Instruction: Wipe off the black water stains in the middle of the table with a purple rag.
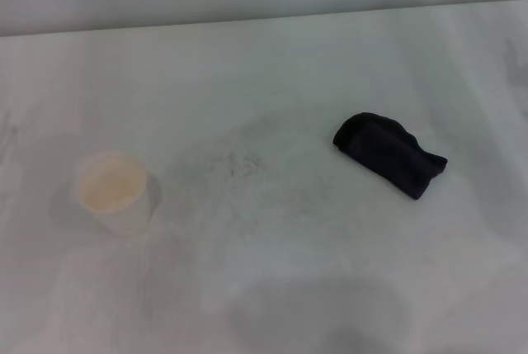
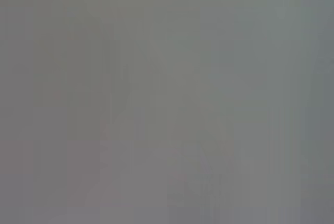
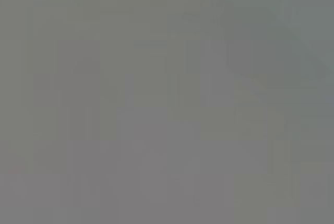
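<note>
The purple rag (image 1: 389,154), dark and folded with rumpled edges, lies on the white table (image 1: 297,65) at the right of the middle in the head view. No dark brown-black blotch shows on the table; the middle (image 1: 241,164) holds only faint grey speckles and smears. Neither gripper is in the head view. Both wrist views show only a plain grey blur with nothing I can make out.
A white paper cup (image 1: 113,192) stands upright at the left of the table. The table's far edge (image 1: 264,17) meets a grey wall. A soft shadow lies on the tabletop near the front edge (image 1: 322,317).
</note>
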Motion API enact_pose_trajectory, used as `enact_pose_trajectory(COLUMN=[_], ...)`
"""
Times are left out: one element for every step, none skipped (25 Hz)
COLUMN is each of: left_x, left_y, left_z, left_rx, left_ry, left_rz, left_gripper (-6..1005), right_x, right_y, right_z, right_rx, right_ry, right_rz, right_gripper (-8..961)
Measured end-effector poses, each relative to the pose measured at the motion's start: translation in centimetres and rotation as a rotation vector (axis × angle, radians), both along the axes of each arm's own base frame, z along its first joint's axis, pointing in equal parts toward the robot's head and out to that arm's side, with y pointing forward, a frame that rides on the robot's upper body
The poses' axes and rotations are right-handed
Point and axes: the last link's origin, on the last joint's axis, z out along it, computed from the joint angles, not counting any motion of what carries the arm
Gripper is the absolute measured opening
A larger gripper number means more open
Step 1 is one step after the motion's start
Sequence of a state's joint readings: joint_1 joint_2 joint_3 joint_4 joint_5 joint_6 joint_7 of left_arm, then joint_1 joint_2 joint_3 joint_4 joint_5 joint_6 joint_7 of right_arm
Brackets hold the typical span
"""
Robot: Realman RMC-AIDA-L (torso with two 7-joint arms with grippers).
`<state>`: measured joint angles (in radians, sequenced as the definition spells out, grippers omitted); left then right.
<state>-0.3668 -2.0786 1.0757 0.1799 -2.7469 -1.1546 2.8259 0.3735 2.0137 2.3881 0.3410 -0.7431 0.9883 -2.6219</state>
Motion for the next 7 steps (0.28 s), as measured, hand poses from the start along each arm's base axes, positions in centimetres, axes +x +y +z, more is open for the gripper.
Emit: enact_pose_trajectory(left_x=[0.0, 0.0, 0.04, 0.08, 0.16, 0.22, 0.31], left_y=[0.1, 0.1, 0.33, 0.42, 0.57, 0.69, 0.85], left_z=[0.24, 0.24, 0.61, 0.68, 0.8, 0.9, 1.02], left_rx=[0.013, 0.013, 0.033, 0.037, 0.041, 0.045, 0.05], left_ry=[-0.006, -0.006, -0.015, -0.017, -0.018, -0.019, -0.02], left_rz=[0.002, 0.002, 0.005, 0.004, 0.002, 0.001, -0.002], left_gripper=[892, 892, 892, 892, 892, 892, 892], right_x=[0.14, 0.25, 0.38, 0.48, 0.51, 0.5, 0.46], right_y=[-0.12, -0.23, -0.32, -0.39, -0.39, -0.35, -0.3], right_z=[0.16, 0.33, 0.5, 0.62, 0.72, 0.78, 0.82], right_rx=[0.013, 0.026, 0.04, 0.051, 0.059, 0.065, 0.068], right_ry=[0.007, 0.013, 0.018, 0.016, 0.009, -0.008, -0.025], right_rz=[-0.006, -0.01, -0.015, -0.021, -0.024, -0.025, -0.026], right_gripper=[444, 444, 445, 446, 446, 447, 447])
